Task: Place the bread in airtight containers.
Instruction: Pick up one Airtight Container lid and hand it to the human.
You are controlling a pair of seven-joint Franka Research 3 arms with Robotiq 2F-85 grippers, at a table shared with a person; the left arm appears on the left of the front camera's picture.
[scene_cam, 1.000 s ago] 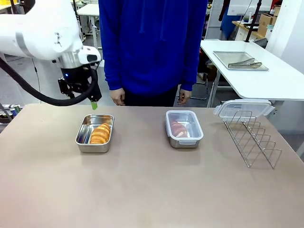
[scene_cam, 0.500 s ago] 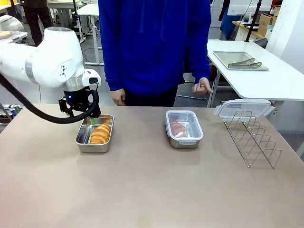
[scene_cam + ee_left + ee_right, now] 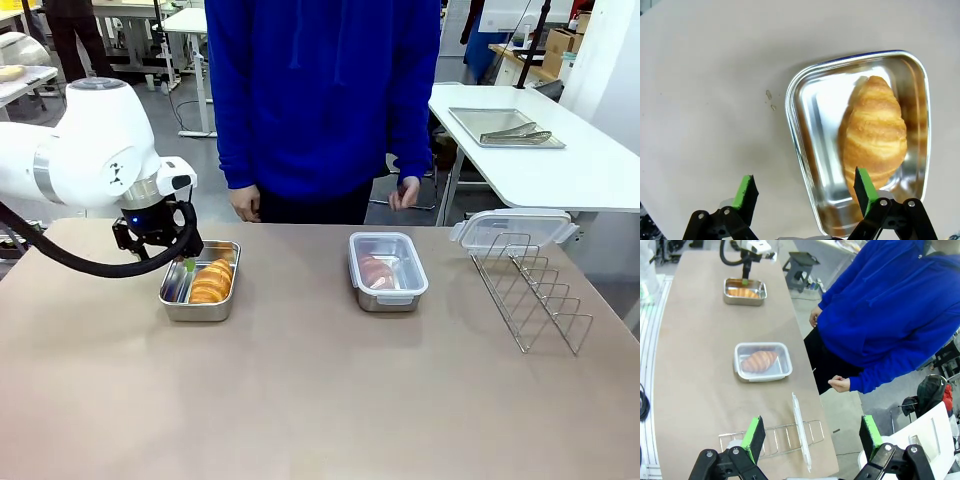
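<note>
An open steel tin [image 3: 176, 298] at the table's left holds one croissant [image 3: 212, 281]. My left gripper [image 3: 184, 263] hangs open just above that tin's far left corner. In the left wrist view the left gripper [image 3: 805, 192] straddles the tin's rim [image 3: 792, 125], one pad over the croissant [image 3: 875, 130] and one over bare table. A second tin [image 3: 387, 298] in the middle has a clear lid on and a croissant [image 3: 375, 270] inside. My right gripper [image 3: 811, 437] is open and holds nothing, high above the table's right end.
A wire rack [image 3: 535, 295] stands at the table's right with a clear lid [image 3: 515, 228] leaning in it. A person in a blue top [image 3: 320, 90] stands at the far edge, hands [image 3: 245, 205] hanging at the sides. A few crumbs [image 3: 769, 95] lie beside the open tin.
My left arm has come down and a little left, bringing its open gripper from above the table's far edge to the open tin's corner. The person's hand at the right shifted slightly.
</note>
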